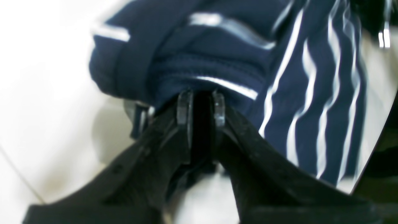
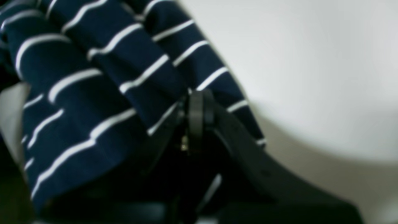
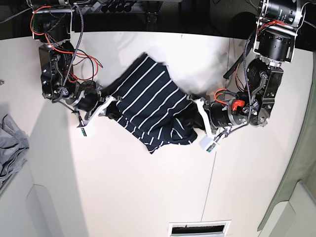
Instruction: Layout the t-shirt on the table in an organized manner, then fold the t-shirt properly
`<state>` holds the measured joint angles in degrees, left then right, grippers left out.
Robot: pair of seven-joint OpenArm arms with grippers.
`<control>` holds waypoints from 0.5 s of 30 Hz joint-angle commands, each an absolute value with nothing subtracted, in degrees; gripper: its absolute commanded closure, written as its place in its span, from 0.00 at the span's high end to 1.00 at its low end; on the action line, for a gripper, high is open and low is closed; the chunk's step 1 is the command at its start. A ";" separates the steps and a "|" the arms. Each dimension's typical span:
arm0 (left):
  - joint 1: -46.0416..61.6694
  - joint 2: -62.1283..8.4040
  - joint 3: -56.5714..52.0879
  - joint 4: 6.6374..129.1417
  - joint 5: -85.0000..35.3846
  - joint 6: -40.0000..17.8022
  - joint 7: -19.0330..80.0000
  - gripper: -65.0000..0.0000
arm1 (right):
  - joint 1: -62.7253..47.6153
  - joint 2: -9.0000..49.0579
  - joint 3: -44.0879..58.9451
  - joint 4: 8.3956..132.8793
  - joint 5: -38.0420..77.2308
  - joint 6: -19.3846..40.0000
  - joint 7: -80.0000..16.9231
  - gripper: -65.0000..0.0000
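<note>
The right gripper (image 3: 109,104) pinches one side of the shirt (image 3: 150,101), and the left gripper (image 3: 193,114) pinches the other, probably to pull it flat. The shirt hangs bunched between them, over the middle of the table (image 3: 148,197). Bare table lies all around.

Open surface toward 6 o'clock, shirt and both arms crowd the top

You have bare surface (image 3: 148,192) from 4 to 8 o'clock; the t-shirt (image 3: 150,106) blocks the centre, an arm stands at 3 and at 9, and a grey garment (image 3: 11,148) lies at the 9 o'clock edge.
</note>
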<state>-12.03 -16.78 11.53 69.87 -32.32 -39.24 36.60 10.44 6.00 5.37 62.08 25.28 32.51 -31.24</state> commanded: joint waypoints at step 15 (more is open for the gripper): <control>-17.50 -21.91 11.27 75.59 -46.26 -40.00 42.33 0.14 | -2.02 5.85 8.43 84.97 30.59 33.61 -33.61 0.00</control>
